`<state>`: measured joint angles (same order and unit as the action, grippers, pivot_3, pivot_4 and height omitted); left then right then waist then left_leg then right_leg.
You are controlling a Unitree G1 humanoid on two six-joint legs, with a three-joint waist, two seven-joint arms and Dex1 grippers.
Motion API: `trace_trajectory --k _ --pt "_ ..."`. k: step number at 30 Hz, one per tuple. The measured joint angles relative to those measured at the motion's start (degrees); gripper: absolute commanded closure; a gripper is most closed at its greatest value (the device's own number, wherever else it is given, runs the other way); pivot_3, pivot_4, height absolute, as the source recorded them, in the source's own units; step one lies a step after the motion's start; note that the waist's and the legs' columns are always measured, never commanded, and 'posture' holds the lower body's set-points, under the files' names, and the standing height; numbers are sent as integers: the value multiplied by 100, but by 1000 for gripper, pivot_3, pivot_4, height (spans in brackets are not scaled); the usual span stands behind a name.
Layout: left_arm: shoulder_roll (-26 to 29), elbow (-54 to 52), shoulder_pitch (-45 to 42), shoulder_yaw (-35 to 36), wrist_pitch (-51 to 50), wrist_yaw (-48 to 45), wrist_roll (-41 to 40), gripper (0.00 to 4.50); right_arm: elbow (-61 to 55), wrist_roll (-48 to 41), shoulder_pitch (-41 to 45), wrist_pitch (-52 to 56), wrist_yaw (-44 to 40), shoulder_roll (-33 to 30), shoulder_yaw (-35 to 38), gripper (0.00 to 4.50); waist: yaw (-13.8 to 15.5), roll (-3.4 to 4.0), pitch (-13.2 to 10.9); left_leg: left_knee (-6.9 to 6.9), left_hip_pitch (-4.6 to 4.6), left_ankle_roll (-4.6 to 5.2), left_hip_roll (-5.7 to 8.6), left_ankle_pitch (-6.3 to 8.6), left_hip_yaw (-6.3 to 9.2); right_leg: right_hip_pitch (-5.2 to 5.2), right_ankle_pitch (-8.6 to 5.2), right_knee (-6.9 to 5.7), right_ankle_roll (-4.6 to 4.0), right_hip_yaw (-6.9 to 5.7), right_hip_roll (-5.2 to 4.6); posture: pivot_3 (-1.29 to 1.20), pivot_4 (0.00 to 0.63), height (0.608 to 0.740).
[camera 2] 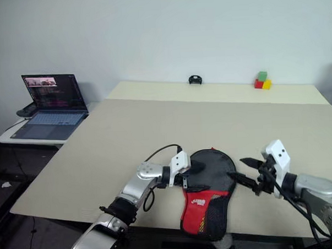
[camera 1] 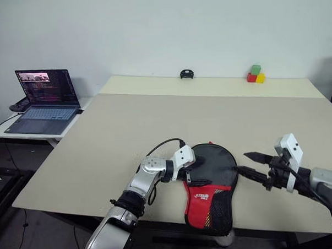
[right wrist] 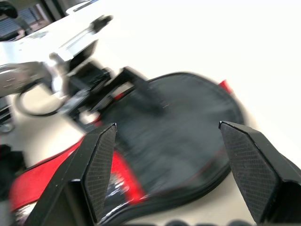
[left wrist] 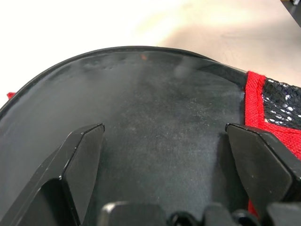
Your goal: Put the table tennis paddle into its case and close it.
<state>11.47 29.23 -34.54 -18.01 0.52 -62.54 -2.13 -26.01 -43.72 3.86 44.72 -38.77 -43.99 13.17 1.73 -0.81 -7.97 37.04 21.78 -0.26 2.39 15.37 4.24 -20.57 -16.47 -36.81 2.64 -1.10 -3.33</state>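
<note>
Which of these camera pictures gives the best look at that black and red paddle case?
The left eye view: the whole case lies on the table, black round top and red lower panel with logo. The right eye view matches it. The left wrist view shows its black surface up close; the right wrist view shows it blurred.

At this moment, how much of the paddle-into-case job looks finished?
Looks done: no bare paddle lies on the table; the case lies flat at the near edge with its round end filled out, so the paddle seems inside. In hand: the left tool sits open over the case's round end; the right tool is open beside it, holding nothing. Left: whether the zip is closed cannot be seen.
</note>
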Motion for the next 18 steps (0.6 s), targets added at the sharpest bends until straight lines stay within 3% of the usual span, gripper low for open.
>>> trace_trajectory --k 9,18 --pt "432 -1558 591 298 -1265 272 -438 0 1491 628 993 -796 -688 112 -381 708 -82 4 -118 -3 46 0 -15 0 -16 -80 -3 -30 -18 29 -1 0 150 740" --pt "1212 -3522 728 1303 -2406 808 -1170 0 2946 1257 1659 -1524 -1474 94 -559 708 -156 8 -137 2 81 -16 -13 -9 -27 -111 -2 -28 -19 33 -8 0 150 740"
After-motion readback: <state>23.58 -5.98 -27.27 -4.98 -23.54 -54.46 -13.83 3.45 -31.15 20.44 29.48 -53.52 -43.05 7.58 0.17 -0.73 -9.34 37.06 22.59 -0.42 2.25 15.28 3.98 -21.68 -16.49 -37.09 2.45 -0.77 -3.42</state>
